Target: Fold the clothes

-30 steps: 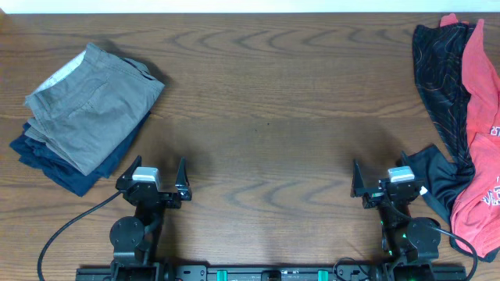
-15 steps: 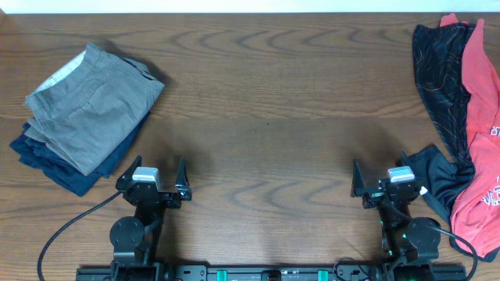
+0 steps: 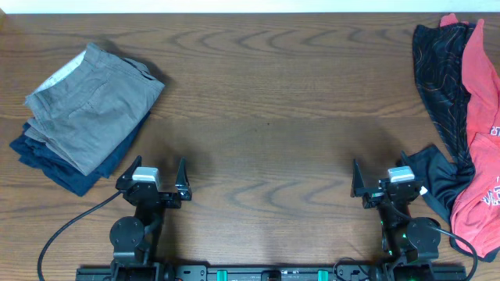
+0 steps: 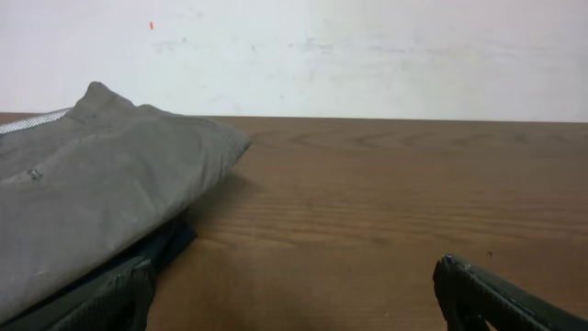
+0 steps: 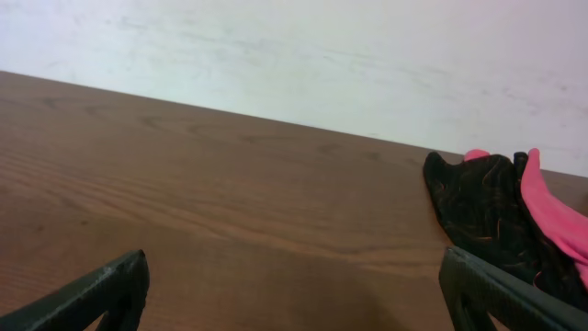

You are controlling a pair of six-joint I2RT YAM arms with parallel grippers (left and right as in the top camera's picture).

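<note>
The clothes, a black jersey (image 3: 440, 94) with fine orange contour lines, lie crumpled along the table's right edge, partly under a red shirt. In the right wrist view the jersey (image 5: 478, 211) shows at the right. My right gripper (image 3: 380, 176) stands open near the front edge, just left of the jersey's lower flap, with bare wood between its fingers (image 5: 292, 294). My left gripper (image 3: 154, 171) is open too at the front left, nothing in it (image 4: 292, 299).
A red shirt (image 3: 484, 125) with white print covers the jersey's right side. Folded grey and navy trousers (image 3: 90, 117) are stacked at the back left, close to my left gripper; the stack (image 4: 92, 202) fills the left of that wrist's view.
</note>
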